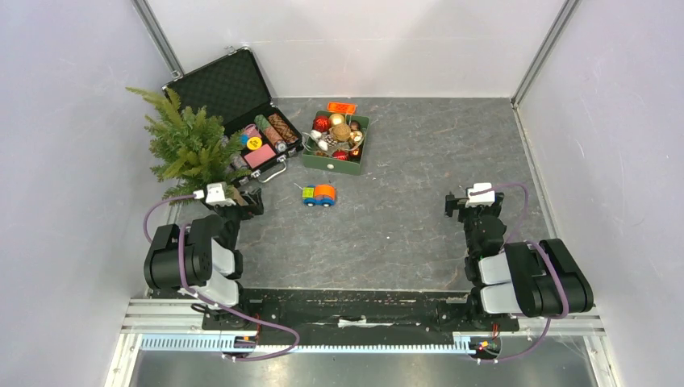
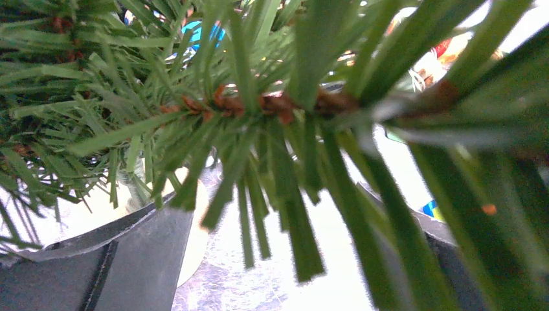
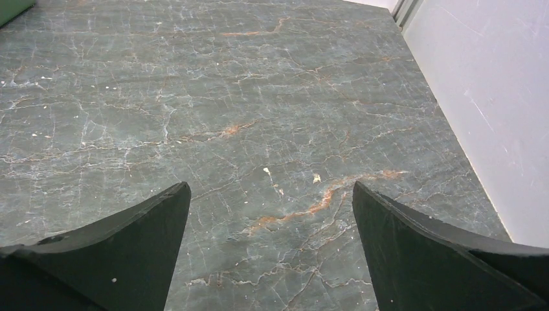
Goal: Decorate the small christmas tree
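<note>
Christmas tree (image 1: 188, 143) stands at far left beside the case (image 1: 234, 89); left gripper (image 1: 244, 201) at its base and right gripper (image 1: 458, 206) both gape empty, so reach into the green box (image 1: 331, 164) for one ornament (image 1: 321, 123).

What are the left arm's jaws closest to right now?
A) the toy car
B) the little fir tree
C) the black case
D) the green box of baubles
B: the left arm's jaws sit open at the foot of the small christmas tree, and its needles fill that arm's own camera view.
</note>
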Action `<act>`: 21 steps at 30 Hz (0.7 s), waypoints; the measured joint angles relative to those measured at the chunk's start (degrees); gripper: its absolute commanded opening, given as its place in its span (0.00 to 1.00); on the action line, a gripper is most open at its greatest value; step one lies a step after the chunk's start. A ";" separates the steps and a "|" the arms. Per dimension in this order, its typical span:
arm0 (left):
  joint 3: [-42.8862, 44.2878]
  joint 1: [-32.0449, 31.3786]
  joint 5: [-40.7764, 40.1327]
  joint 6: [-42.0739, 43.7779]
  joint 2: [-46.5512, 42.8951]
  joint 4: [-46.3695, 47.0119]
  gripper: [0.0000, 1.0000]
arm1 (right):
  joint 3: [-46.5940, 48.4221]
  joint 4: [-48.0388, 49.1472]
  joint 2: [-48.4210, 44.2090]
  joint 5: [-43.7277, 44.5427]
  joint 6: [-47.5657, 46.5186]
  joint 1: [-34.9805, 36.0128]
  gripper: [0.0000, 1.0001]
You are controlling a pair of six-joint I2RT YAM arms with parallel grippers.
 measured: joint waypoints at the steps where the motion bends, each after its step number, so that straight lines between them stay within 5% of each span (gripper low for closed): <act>1: 0.00 0.00 0.02 -0.02 0.00 0.00 0.98 | 0.00 0.00 0.00 0.00 0.02 0.00 0.98; 21: 3.54 -0.66 7.74 3.82 -0.85 -5.46 0.87 | 0.00 0.02 0.02 0.00 0.02 0.00 0.98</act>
